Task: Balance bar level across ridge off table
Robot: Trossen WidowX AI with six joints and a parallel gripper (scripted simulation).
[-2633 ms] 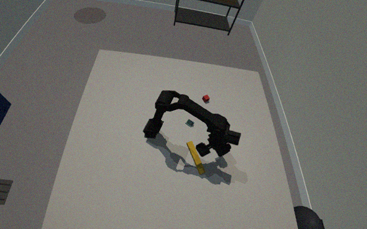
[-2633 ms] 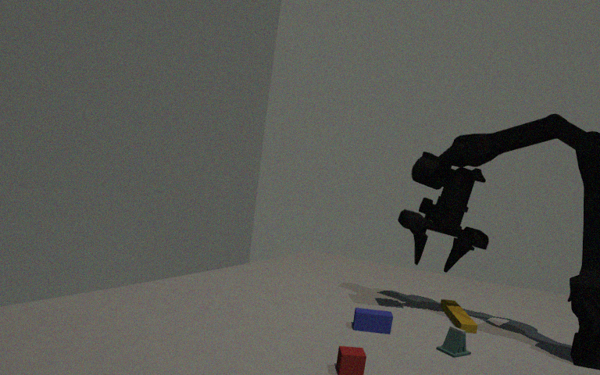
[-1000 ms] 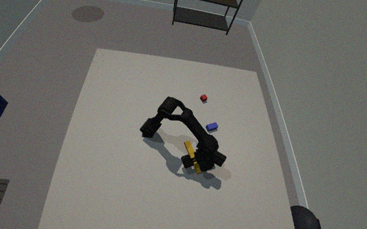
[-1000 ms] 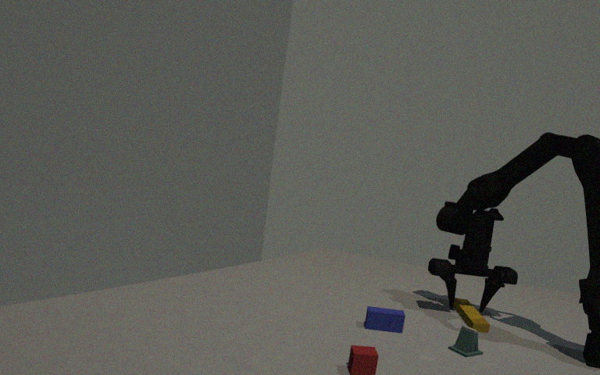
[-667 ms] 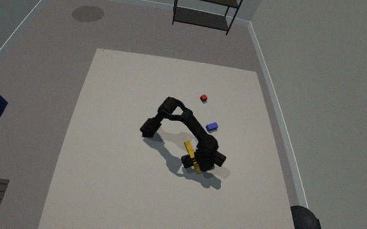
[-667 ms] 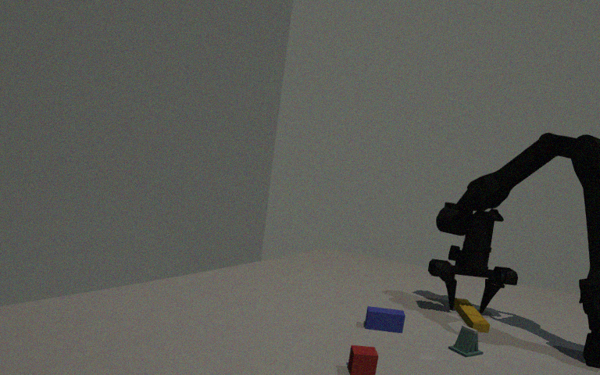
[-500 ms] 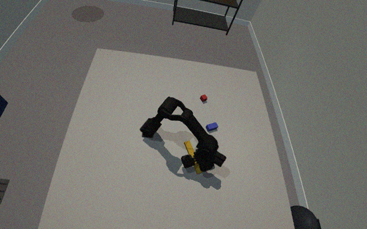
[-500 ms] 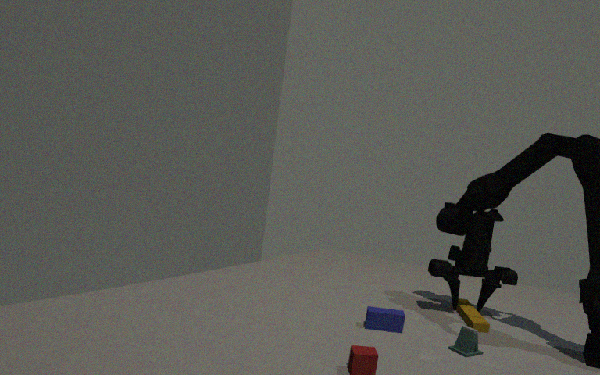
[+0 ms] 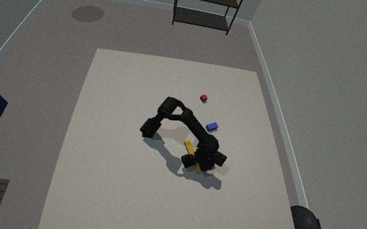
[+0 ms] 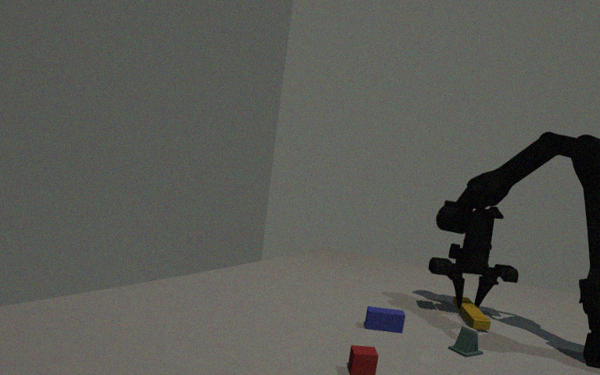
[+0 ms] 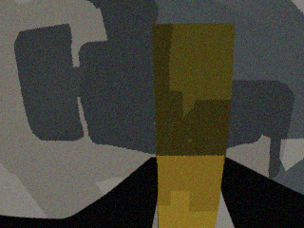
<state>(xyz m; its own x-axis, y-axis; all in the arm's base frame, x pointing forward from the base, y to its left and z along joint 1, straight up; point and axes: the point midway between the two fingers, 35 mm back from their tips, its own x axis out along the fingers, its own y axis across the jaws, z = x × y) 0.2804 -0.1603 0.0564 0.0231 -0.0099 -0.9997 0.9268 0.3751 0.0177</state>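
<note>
Mid-table (image 9: 112, 169), far from any edge, gripper (image 10: 469, 303) clamps yellow bar (image 10: 476, 316); ridge (image 10: 466, 342) just beside

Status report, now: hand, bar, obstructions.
Hand shut on yellow bar. Bar on table, not lifted. Ridge close beside it; blue block off left.
</note>
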